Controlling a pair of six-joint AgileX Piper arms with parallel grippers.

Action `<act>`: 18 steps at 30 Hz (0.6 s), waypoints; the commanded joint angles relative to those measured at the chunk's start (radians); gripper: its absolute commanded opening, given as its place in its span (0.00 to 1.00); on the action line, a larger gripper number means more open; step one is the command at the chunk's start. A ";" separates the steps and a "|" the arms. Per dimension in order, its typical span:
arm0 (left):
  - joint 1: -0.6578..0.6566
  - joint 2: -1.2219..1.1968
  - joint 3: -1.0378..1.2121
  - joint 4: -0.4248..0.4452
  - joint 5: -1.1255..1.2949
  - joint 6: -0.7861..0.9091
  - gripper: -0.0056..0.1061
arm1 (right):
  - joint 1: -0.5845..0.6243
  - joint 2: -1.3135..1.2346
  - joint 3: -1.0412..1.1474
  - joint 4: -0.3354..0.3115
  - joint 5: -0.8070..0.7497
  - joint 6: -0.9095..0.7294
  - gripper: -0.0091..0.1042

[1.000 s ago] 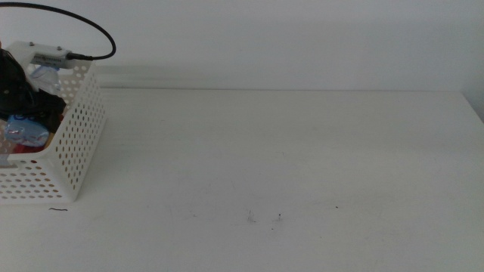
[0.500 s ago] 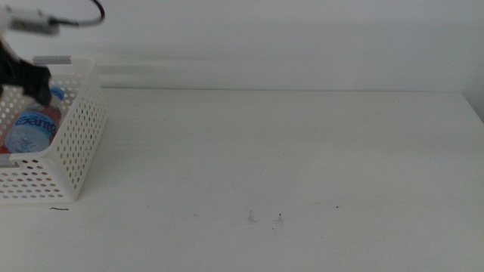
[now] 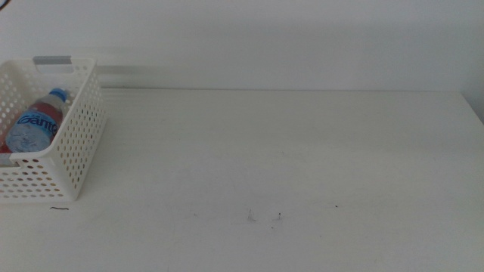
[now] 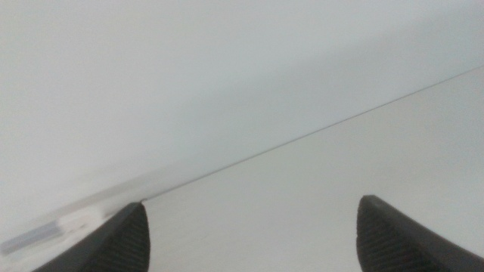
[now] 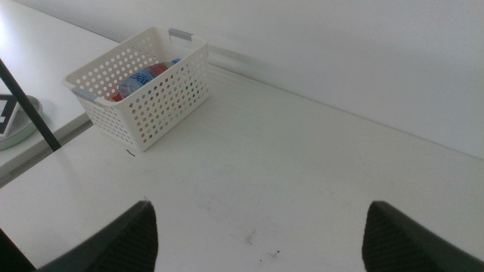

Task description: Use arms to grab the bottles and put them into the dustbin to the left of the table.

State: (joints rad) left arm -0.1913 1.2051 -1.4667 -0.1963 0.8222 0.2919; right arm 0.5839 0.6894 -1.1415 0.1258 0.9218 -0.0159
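Above the worktop (image 3: 287,166), both the left pincer (image 4: 253,234) and right pincer (image 5: 261,234) hang released, grasping nothing. At far left, the dustbin (image 3: 76,143) holds the water bottle (image 3: 34,127) lying flat, so the task looks finished.

Blurred blue lettering on the water bottle (image 3: 34,125) label, not legible.

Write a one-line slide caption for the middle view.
A clear water bottle with a blue cap lies inside the white perforated basket at the left edge of a white table; no arm in sight.
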 commanded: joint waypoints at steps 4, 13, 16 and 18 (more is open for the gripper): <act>-0.106 -0.191 0.137 0.000 -0.063 -0.042 0.89 | 0.002 0.002 -0.008 -0.007 -0.010 -0.001 0.87; -0.109 -0.327 0.267 0.061 -0.124 -0.036 0.89 | 0.002 0.002 -0.008 -0.007 -0.010 -0.001 0.87; -0.109 -0.336 0.267 0.064 -0.126 -0.034 0.89 | 0.002 0.002 -0.008 -0.007 -0.010 -0.001 0.87; -0.109 -0.336 0.267 0.069 -0.127 -0.034 0.89 | 0.002 0.002 -0.008 -0.007 -0.010 -0.001 0.87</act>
State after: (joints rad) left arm -0.2964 0.8744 -1.2034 -0.1322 0.7133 0.2622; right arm 0.5839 0.6894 -1.1415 0.1258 0.9218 -0.0159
